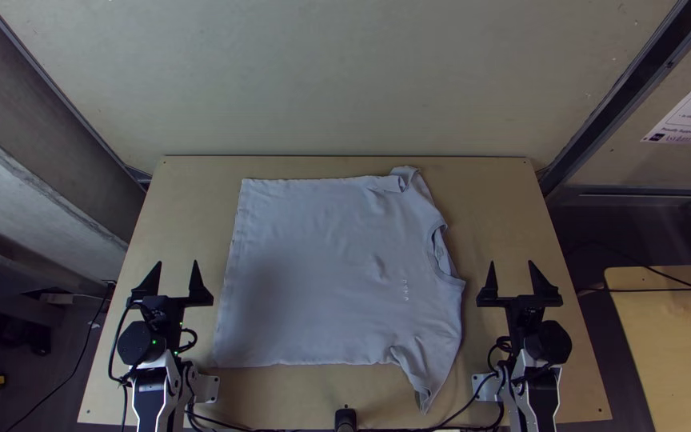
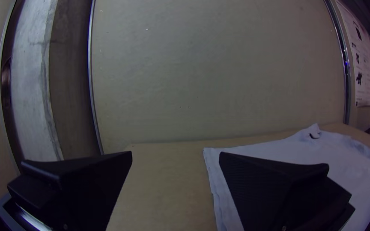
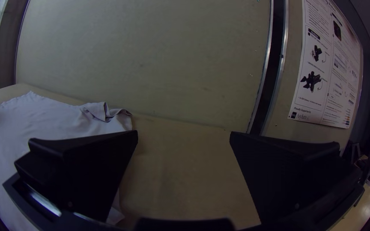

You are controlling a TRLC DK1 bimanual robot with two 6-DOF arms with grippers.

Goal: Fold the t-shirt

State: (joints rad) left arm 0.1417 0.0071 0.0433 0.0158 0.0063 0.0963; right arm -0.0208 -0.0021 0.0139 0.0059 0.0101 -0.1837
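A pale t-shirt [image 1: 329, 264] lies spread on the table, its straight hem toward the left arm and its neck opening toward the right arm. One sleeve is rumpled near the far edge; the other points toward the near edge. Left of the hem, my left gripper [image 1: 177, 276] is open and apart from the cloth. My right gripper [image 1: 513, 276] stands open to the right of the neck side, holding nothing. In the left wrist view, the left gripper [image 2: 175, 156] has the shirt [image 2: 279, 149] beyond one finger. The right wrist view has the right gripper [image 3: 184, 132] and the shirt [image 3: 43, 115].
Bare wood of the table [image 1: 521, 200] surrounds the shirt. A light wall [image 1: 345, 80] rises behind the far edge. Cables run along the near edge past a small black object [image 1: 345, 418]. Another wooden table [image 1: 665, 320] stands at the right.
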